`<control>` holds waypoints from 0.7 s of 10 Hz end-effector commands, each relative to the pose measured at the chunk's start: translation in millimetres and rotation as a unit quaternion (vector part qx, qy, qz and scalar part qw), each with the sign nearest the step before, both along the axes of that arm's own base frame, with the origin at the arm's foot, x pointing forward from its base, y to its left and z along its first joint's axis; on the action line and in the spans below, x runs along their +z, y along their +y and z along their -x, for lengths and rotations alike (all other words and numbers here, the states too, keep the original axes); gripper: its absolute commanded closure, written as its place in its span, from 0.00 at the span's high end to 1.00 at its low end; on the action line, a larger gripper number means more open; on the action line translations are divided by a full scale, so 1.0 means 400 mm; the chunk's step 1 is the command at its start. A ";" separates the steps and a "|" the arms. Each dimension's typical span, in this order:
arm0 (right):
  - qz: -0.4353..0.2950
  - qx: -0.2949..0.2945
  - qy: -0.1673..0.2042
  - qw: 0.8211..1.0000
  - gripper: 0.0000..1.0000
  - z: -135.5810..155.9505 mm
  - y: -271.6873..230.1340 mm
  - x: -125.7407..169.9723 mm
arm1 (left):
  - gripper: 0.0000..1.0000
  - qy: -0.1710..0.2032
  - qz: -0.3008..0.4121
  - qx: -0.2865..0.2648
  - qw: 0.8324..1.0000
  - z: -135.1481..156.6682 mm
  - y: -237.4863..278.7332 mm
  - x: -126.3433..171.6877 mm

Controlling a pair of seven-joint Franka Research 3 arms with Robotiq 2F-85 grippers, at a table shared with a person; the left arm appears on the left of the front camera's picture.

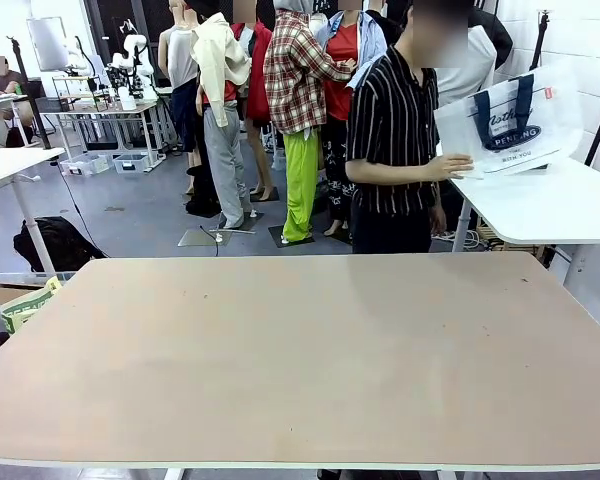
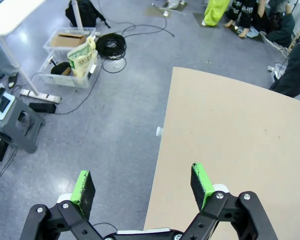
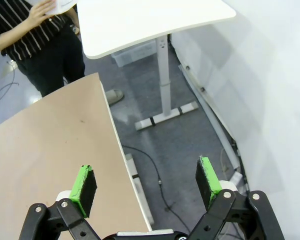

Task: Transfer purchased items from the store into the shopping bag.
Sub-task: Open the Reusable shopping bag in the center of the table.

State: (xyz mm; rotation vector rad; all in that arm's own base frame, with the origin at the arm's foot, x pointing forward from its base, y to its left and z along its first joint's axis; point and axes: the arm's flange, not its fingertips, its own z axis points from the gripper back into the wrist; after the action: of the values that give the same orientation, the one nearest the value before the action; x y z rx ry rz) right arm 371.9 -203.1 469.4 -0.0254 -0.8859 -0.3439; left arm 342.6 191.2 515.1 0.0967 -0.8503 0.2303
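A person in a black striped shirt stands at the far side and holds the shopping bag (image 1: 508, 122), translucent white with navy handles and an oval logo, over a white side table (image 1: 550, 205). One hand (image 1: 450, 166) rests on the bag's left edge. A corner of the bag (image 3: 65, 4) shows at the top of the right wrist view. The store and the purchased items are out of view. My left gripper (image 2: 145, 185) hangs open over the brown table's left edge with nothing between its fingers. My right gripper (image 3: 147, 182) is open and empty over the table's right edge.
The brown table (image 1: 300, 360) is bare. Clear plastic bins (image 2: 70, 60) with a green-printed packet and a cable coil (image 2: 111, 46) lie on the floor to the left. The white side table's leg (image 3: 165, 75) stands close to the right edge.
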 end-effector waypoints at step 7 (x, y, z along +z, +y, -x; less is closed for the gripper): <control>-0.001 0.001 0.005 1.000 1.00 0.005 0.000 0.000 | 1.00 0.002 -0.005 -0.005 1.000 0.005 0.010 -0.003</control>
State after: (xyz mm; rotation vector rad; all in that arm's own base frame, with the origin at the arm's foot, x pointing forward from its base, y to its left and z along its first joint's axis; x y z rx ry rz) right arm 371.9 -203.1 469.4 -0.0254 -0.8858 -0.3439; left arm 342.6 191.2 515.1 0.0968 -0.8502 0.2303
